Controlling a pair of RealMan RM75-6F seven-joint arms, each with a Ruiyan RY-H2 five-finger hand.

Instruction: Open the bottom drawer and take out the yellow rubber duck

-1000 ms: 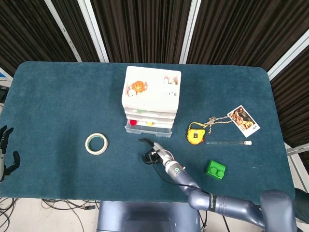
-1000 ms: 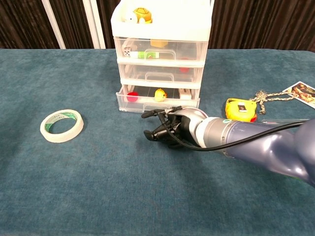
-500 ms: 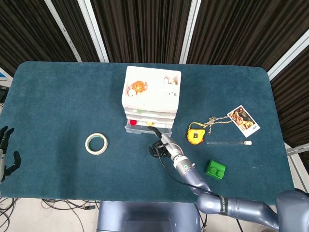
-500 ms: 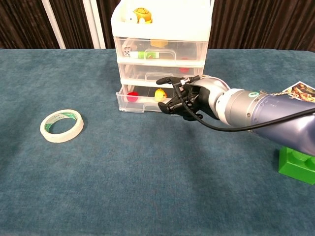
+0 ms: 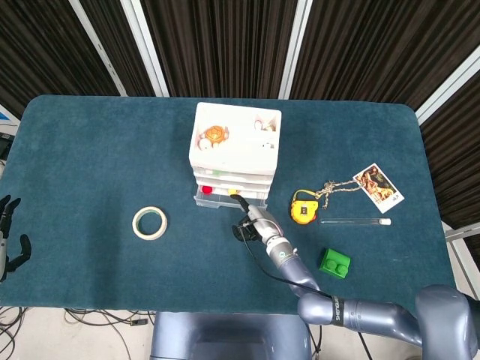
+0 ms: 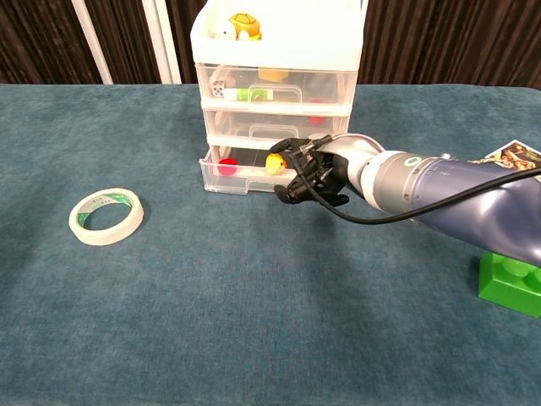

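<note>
- Duck (image 6: 275, 162) sat in the bottom drawer (image 6: 245, 181), which stood pulled slightly out, its front toward the near edge.
- Right hand (image 6: 311, 173) hung just right of the duck, over the drawer's right half, fingers curled; whether they touched it I could not tell.
- Left hand (image 5: 9, 236) lay far left, fingers spread, holding nothing.
- Right hand was plainly nearer.

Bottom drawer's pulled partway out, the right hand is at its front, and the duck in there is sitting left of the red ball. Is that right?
Not quite. The chest view shows the yellow rubber duck to the right of the red ball, not left of it. The rest holds: the bottom drawer is pulled partway out and the right hand is at its front.
</note>
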